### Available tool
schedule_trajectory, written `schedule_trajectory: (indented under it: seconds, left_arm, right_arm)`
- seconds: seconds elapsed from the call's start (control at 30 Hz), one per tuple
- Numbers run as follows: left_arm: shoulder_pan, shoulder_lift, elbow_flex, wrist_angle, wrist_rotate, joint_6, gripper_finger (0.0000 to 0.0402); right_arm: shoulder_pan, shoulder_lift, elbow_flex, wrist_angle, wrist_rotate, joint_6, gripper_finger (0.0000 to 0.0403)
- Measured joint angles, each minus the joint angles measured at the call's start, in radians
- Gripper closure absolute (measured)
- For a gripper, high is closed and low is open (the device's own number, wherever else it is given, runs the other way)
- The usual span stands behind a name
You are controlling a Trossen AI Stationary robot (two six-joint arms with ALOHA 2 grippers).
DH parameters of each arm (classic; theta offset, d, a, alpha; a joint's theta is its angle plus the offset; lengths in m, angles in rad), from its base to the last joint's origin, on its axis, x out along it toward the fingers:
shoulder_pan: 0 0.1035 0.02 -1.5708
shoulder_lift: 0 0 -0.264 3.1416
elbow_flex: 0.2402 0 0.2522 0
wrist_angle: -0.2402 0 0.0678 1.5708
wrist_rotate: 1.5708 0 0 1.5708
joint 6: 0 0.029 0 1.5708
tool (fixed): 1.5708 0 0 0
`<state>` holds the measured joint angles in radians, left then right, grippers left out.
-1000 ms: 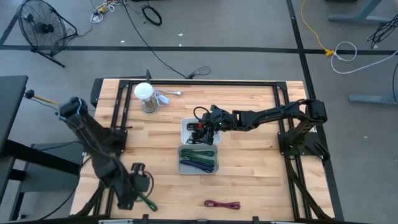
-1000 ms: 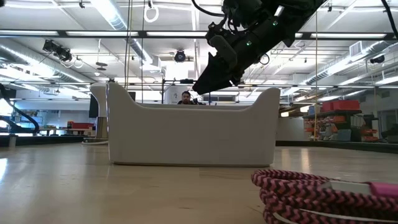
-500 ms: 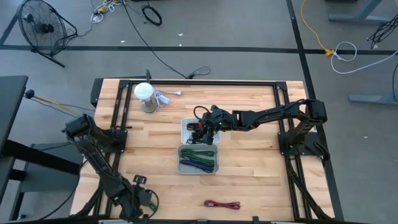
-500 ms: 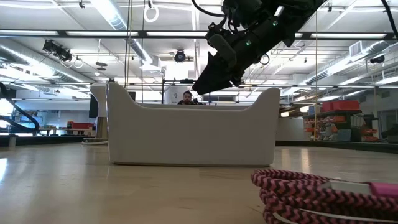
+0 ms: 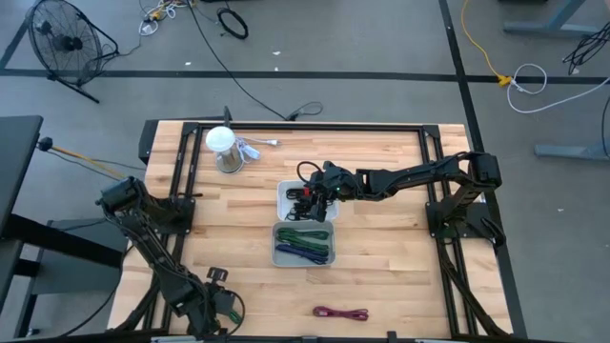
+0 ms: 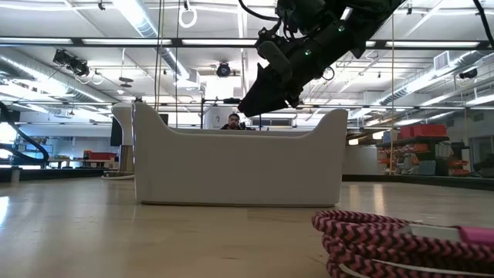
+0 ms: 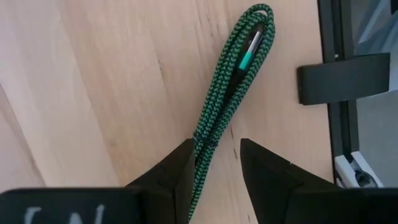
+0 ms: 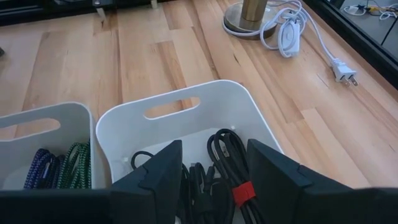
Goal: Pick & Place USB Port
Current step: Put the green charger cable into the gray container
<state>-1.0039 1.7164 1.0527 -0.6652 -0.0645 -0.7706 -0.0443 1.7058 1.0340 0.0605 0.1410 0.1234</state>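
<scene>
A green braided USB cable (image 7: 233, 81) lies folded in a long loop on the wood near the table's near left corner. My left gripper (image 7: 216, 144) is open and low over it, pointing down, with one end of the loop running between the fingers; in the high view the gripper (image 5: 217, 307) hides part of the cable. My right gripper (image 8: 214, 152) is open and hangs over the far white bin (image 5: 283, 191), which holds black cables (image 8: 217, 162) with a red tie. It shows above the bin wall in the low view (image 6: 251, 108). My left gripper stands astride the end of the green cable's loop (image 7: 205, 140), coming from above. One finger (image 7: 183, 162) lies right beside the strands; I cannot tell whether it touches them. The cable lies flat on the table.
A second white bin (image 5: 276, 229) nearer the front holds green and blue cables (image 8: 59, 168). A pink braided cable (image 5: 340, 312) lies near the table's near edge, close to the low camera (image 6: 401, 239). A lamp (image 5: 224, 148) with a white cord stands at the far left.
My left arm has folded back and its gripper has moved toward the table's near edge and down, over the green cable, which it now partly covers in the high view. The right arm has kept still.
</scene>
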Motion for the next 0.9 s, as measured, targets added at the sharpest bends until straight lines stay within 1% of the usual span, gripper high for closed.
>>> schedule_trajectory:
  seconds: [0.2, 0.33, 0.43, 0.63, 0.7, 0.73, 0.83, 0.87, 0.9]
  left_arm:
    - [0.002, 0.004, 0.0, 0.001, -0.012, 0.037, 0.0269]
    - [0.009, 0.045, 0.0, 0.003, 0.02, 0.05, 0.0269]
    - [0.012, 0.075, 0.0, 0.003, 0.023, 0.051, 0.0269]
    - [0.012, 0.102, 0.005, 0.002, -0.004, 0.049, 0.0272]
    - [0.013, 0.104, 0.005, 0.003, -0.006, 0.034, 0.0286]
    - [0.013, 0.104, 0.004, 0.004, 0.0, 0.027, 0.03]
    - [0.022, 0.105, 0.004, 0.003, 0.044, 0.03, 0.0363]
    - [0.025, 0.105, 0.003, 0.003, 0.063, 0.025, 0.0374]
    - [0.029, 0.105, 0.003, 0.003, 0.078, 0.016, 0.0374]
  right_arm:
    - [0.0, 0.0, 0.0, 0.0, 0.0, 0.0, 0.0223]
    - [0.0, 0.0, 0.0, 0.0, 0.0, 0.0, 0.0223]
    - [0.0, 0.0, 0.0, -0.001, -0.001, 0.0, 0.0223]
    - [0.0, 0.0, 0.0, -0.001, -0.001, 0.0, 0.0223]
    - [0.0, 0.0, 0.0, -0.001, -0.002, 0.007, 0.0223]
    - [0.0, 0.0, 0.0, -0.001, -0.002, 0.012, 0.0223]
    - [0.0, 0.0, 0.0, -0.001, -0.002, 0.019, 0.0223]
    - [0.0, 0.0, 0.0, -0.001, -0.002, 0.019, 0.0223]
    - [0.0, 0.0, 0.0, -0.001, -0.002, 0.018, 0.0223]
